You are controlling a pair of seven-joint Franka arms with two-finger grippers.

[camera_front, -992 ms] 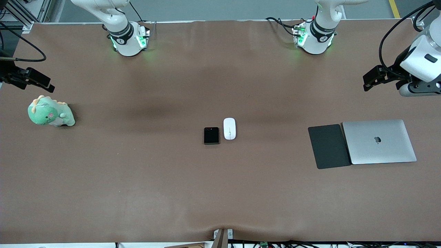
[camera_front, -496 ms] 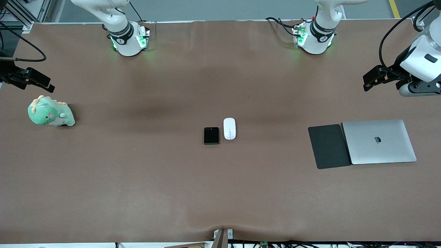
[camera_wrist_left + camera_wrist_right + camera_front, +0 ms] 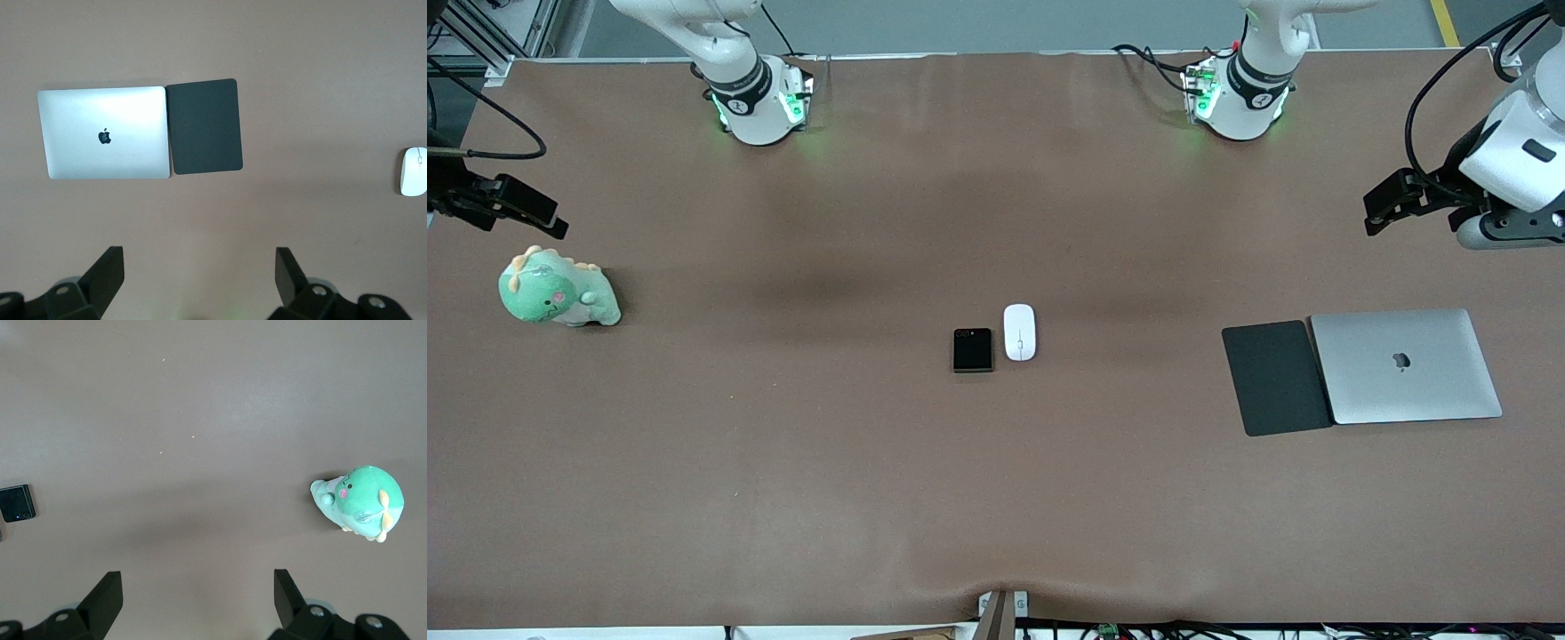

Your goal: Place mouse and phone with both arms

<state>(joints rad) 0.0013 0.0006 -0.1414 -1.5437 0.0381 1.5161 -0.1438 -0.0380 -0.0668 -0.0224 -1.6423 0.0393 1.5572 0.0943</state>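
Since both grippers, left gripper (image 3: 193, 280) and right gripper (image 3: 193, 600), hung wide open and empty, well away from the close-set phone (image 3: 972, 349) and mouse (image 3: 1019, 332), grabbing one could've bumped the other.

white mouse (image 3: 1019, 332), black phone (image 3: 972, 349), brown table (image 3: 783, 427)

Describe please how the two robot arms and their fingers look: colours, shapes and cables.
Both arms are white with rounded links and black joint bands. The right arm and the left arm reach in from opposite sides, with black cables at them. A looping black cable runs along the left arm's wrist. The left gripper and right gripper are black; their fingers are flat, angular black blades.
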